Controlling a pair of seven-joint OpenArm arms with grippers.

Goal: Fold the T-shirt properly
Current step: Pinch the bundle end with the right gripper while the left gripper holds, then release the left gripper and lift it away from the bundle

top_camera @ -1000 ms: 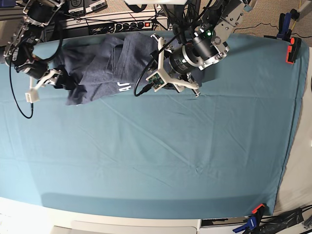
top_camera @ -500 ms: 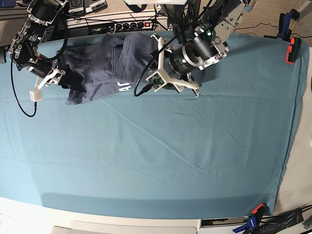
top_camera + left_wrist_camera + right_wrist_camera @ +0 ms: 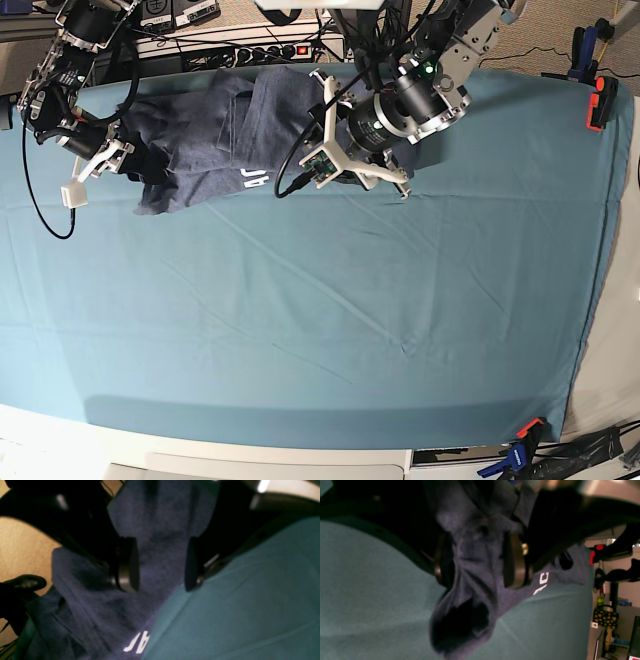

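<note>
left gripper [image 3: 161,563] jaws apart, right gripper [image 3: 477,560] jaws apart

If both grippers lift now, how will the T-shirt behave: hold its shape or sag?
Likely floppy: the T-shirt lies crumpled in soft folds, and its fabric bunches between the right gripper pads. It would probably sag and drag over the table cloth. Looks light, so slipping seems unlikely.

A teal table cloth [image 3: 330,300] covers the table. The crumpled T-shirt [image 3: 215,135] lies bunched near its far edge.
</note>
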